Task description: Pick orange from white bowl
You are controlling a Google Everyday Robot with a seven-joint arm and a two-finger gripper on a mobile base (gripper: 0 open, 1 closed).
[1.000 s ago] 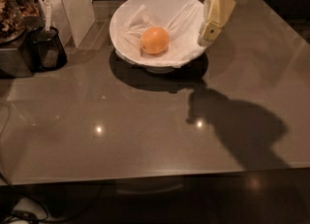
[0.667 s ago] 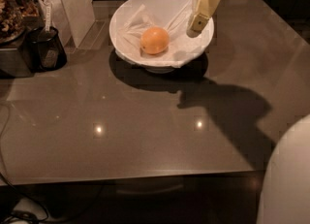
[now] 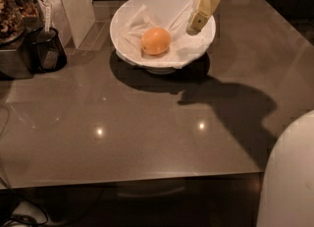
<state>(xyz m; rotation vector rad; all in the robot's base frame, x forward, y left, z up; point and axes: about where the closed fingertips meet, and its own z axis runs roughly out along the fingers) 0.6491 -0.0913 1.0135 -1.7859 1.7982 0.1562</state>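
Tabletop [image 3: 147, 137]: white bowl [image 3: 158, 1] holds orange [image 3: 156, 41], gripper [image 3: 196, 24] over rim.

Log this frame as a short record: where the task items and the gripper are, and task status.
white bowl: on the far part of the table, lined with wrinkled white material
orange: lying in the bowl, near its middle
gripper: over the bowl's right side, right of the orange, apart from it
status: orange not yet picked
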